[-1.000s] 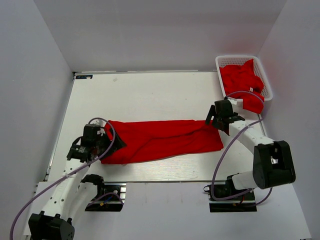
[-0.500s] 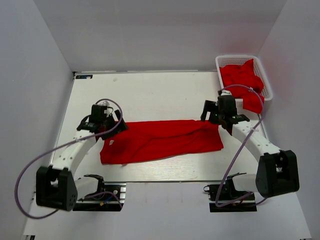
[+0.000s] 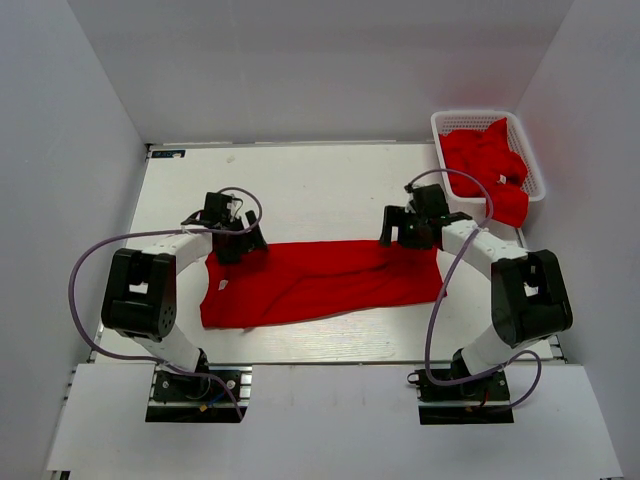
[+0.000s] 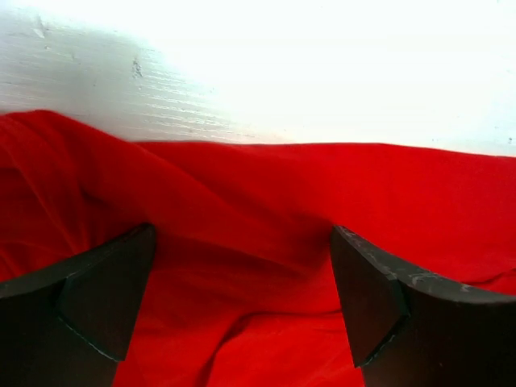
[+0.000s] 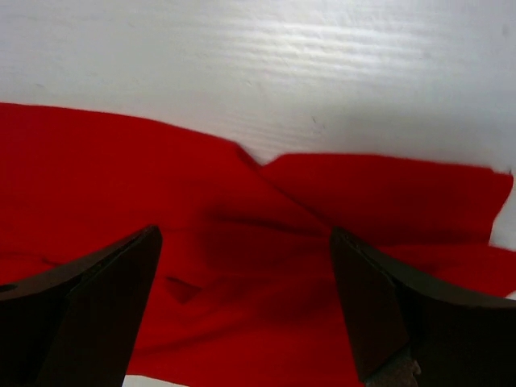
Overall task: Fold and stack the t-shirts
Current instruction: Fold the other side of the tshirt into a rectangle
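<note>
Hovering left hand (image 4: 242, 314) and right hand (image 5: 242, 314), both spread, over the t-shirt (image 3: 330, 280).
I'd pinch its far edge evenly.

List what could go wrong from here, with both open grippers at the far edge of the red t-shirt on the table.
1. The t-shirt lies in rippled layers under the open left gripper; a pinch there may catch only the top layer and skew the fold.
2. Below the open right gripper, two flaps meet near the far edge; it may grab just one and leave the other behind.
</note>
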`<state>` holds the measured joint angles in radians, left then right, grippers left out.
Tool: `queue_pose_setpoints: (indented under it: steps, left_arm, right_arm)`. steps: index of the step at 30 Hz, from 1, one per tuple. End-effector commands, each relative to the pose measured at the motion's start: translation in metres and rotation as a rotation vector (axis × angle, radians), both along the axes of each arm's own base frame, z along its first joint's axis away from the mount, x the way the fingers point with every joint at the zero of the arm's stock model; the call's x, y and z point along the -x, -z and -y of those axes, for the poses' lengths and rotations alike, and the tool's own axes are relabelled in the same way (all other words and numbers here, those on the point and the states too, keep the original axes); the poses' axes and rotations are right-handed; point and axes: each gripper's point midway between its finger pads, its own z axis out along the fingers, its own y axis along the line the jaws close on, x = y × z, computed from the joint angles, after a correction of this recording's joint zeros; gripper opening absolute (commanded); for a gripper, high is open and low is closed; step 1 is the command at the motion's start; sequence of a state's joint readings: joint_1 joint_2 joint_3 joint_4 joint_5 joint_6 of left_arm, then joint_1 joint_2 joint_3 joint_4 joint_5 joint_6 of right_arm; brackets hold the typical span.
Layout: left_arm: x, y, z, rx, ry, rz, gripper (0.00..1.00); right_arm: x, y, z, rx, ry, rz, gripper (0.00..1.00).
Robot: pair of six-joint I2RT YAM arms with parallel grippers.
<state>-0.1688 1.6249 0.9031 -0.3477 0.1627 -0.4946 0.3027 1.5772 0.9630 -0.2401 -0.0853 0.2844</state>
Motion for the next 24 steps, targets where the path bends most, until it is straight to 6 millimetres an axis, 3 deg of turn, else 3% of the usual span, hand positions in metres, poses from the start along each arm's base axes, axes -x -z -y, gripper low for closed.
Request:
queue_pose_setpoints:
  steps: [1,5,8,10,13,20,22,24]
  left_arm:
    - [0.002,0.005,-0.008,-0.025,-0.009,-0.006,1.00]
    - [0.006,0.020,-0.020,-0.091,-0.041,-0.048,1.00]
    - [0.010,0.026,-0.024,-0.117,-0.049,-0.089,1.00]
    - [0.010,0.028,-0.024,-0.120,-0.048,-0.103,1.00]
    - [0.013,0.032,-0.028,-0.139,-0.056,-0.118,1.00]
    - [0.004,0.034,-0.039,-0.204,-0.084,-0.137,1.00]
    - [0.006,0.037,-0.037,-0.199,-0.067,-0.147,1.00]
    - [0.000,0.033,-0.034,-0.186,-0.065,-0.127,1.00]
  right_arm:
    - [0.027,0.021,0.024,0.076,0.091,-0.105,0.90]
    - [0.048,0.044,0.055,0.173,0.240,-0.204,0.90]
    - [0.061,0.047,0.097,0.301,0.417,-0.229,0.90]
    - [0.063,0.039,0.122,0.371,0.541,-0.200,0.90]
    - [0.062,0.026,0.144,0.417,0.643,-0.169,0.90]
    - [0.061,0.001,0.166,0.444,0.694,-0.131,0.88]
    - [0.051,-0.002,0.158,0.391,0.666,-0.102,0.82]
    - [0.041,-0.003,0.134,0.289,0.543,-0.083,0.73]
